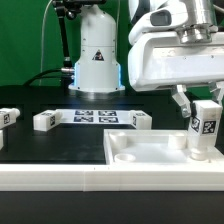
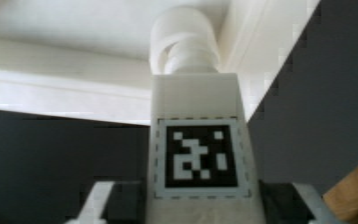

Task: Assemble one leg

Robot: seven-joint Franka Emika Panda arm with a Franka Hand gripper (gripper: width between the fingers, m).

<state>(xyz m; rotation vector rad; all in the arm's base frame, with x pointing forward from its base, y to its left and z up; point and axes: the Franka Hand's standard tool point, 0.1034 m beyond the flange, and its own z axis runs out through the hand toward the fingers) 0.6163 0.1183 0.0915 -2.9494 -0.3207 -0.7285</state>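
The end effector (image 1: 204, 114) is clamped on one leg (image 1: 206, 130), held upright over a corner recess of the white tabletop (image 1: 150, 156) at the exterior view's right, apparently to seat its peg (image 2: 185, 45) there.

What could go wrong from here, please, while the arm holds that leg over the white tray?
1. The gripper holds the leg close over the tray, near its corner at the exterior view's right. If the leg's round end is off-centre, it may catch on the tray's wall instead of seating.
2. The gripper seems to clamp the leg near one end only, so the leg could tilt or slip when pressed down.
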